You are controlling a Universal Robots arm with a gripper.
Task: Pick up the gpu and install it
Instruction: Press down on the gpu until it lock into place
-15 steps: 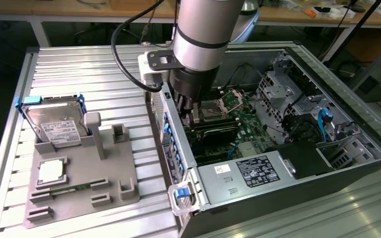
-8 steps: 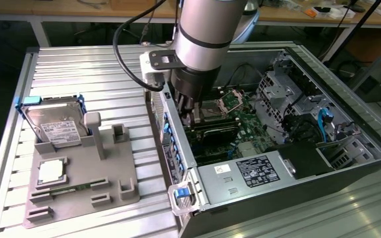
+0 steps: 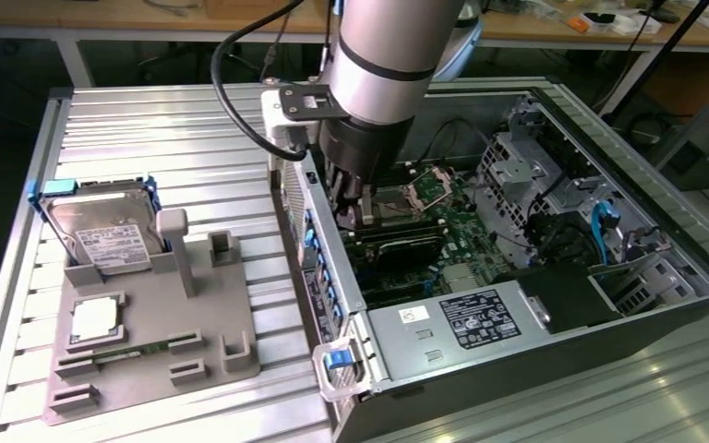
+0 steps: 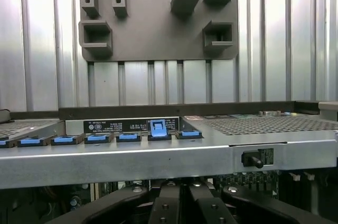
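At the lower middle of the exterior view a blue latch (image 3: 340, 357) sits on the near corner of the open computer case (image 3: 650, 318), with the labelled power supply (image 3: 478, 318) just beside it towards the exterior view's right; at lower left a grey fixture (image 3: 195, 323) lies on the ribbed metal bench (image 3: 170, 129), carrying a narrow memory stick (image 3: 121, 353) nearest, a square processor (image 3: 93, 317) behind it and a silver hard drive (image 3: 108, 242) standing tilted at its far end; at the frame's centre the hand (image 3: 361, 210) reaches down inside the case, over the green motherboard (image 3: 453, 235) and just beside the processor socket (image 3: 428, 189); its fingers (image 4: 168, 205) show in the wrist view pressed together, so the hand is closed, with the case's rear wall and its row of blue tabs (image 4: 127, 138) beyond them and the fixture farther off; whether the gpu is pinched between the fingers cannot be told, nor can it be picked out among the dark parts under the hand; the silver arm (image 3: 386, 55) rises to the top centre, and wooden tables (image 3: 108, 18) cross the far top edge.
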